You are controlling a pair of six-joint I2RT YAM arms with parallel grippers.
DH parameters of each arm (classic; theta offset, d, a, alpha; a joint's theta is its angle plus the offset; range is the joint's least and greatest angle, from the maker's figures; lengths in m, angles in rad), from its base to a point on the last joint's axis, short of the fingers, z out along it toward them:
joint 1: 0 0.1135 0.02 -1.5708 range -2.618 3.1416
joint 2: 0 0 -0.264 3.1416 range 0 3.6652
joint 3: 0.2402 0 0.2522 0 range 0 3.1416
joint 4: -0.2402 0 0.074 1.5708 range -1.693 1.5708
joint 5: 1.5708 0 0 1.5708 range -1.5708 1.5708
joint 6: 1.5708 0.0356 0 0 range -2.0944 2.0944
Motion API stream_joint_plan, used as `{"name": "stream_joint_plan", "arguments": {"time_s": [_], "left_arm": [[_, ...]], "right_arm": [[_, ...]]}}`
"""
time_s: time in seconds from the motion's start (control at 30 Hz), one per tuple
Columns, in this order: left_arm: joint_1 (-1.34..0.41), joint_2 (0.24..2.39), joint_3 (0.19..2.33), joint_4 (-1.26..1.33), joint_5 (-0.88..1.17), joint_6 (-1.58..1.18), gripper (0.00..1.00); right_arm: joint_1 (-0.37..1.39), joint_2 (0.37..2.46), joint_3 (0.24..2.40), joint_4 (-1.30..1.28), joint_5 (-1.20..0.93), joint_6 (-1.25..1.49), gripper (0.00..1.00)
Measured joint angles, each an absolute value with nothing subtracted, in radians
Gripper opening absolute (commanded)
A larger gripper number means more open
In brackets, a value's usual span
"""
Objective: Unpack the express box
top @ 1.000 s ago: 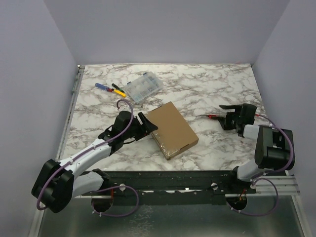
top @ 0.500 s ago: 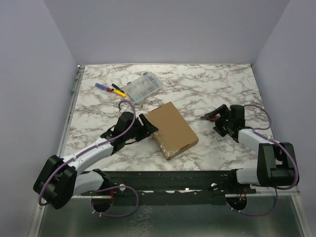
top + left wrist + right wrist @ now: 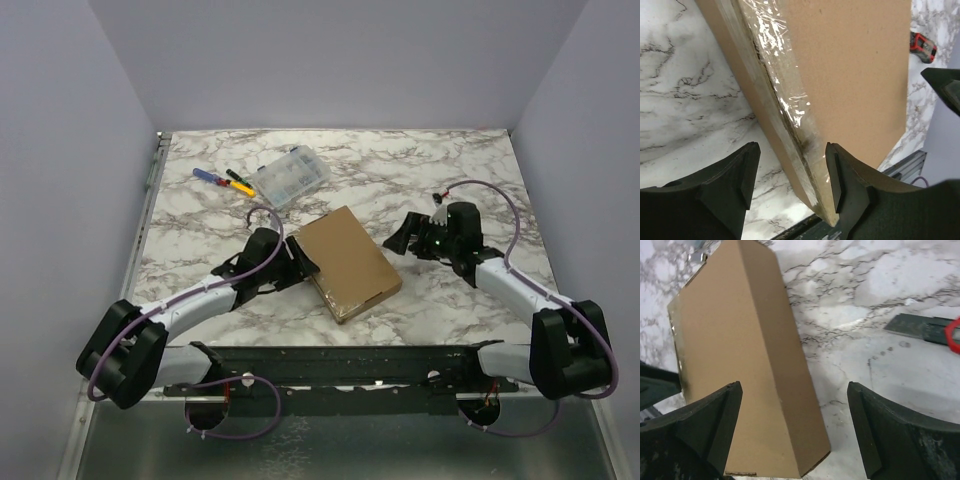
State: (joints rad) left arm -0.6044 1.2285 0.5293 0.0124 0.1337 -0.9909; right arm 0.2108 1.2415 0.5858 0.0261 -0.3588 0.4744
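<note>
The express box is a flat brown cardboard mailer lying shut at the middle of the marble table. My left gripper is open at the box's left edge. In the left wrist view the box's tape-covered side seam runs between my open left gripper's jaws. My right gripper is open just right of the box. In the right wrist view my right gripper spans the box's right side and bare table.
A clear plastic compartment case sits behind the box, with a blue-handled tool and a yellow-and-black one left of it. A red-handled tool with a dark metal strip lies right of the box.
My right arm has swung left from the table's right side to the box's right edge, jaws open. My left gripper has edged closer onto the box's left side.
</note>
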Motion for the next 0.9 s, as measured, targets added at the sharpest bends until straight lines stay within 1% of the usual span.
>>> {"name": "stream_joint_plan", "arguments": {"time_s": [0.17,0.33,0.47,0.57,0.67,0.77,0.83,0.9], "left_arm": [[-0.604,1.32,0.56,0.016,0.139,-0.927,0.65],[-0.605,1.501,0.742,0.034,0.162,-0.812,0.73],[-0.603,1.604,0.859,0.028,0.162,-0.738,0.79],[-0.603,1.65,0.923,0.012,0.162,-0.692,0.83],[-0.602,1.636,0.917,-0.008,0.157,-0.648,0.88],[-0.6,1.579,0.865,-0.046,0.155,-0.619,0.91],[-0.597,1.512,0.812,-0.074,0.157,-0.605,0.91],[-0.595,1.427,0.757,-0.102,0.166,-0.601,0.87]], "right_arm": [[0.251,1.303,0.609,0.023,-0.443,0.435,0.89],[0.313,1.311,0.587,0.036,-0.457,0.477,0.89],[0.336,1.265,0.511,0.061,-0.404,0.551,0.89],[0.341,1.242,0.475,0.052,-0.341,0.587,0.92],[0.341,1.238,0.474,0.047,-0.286,0.594,0.97],[0.341,1.239,0.474,0.043,-0.243,0.594,0.99],[0.342,1.239,0.474,0.044,-0.231,0.593,0.99],[0.342,1.239,0.474,0.05,-0.227,0.592,0.98]]}}
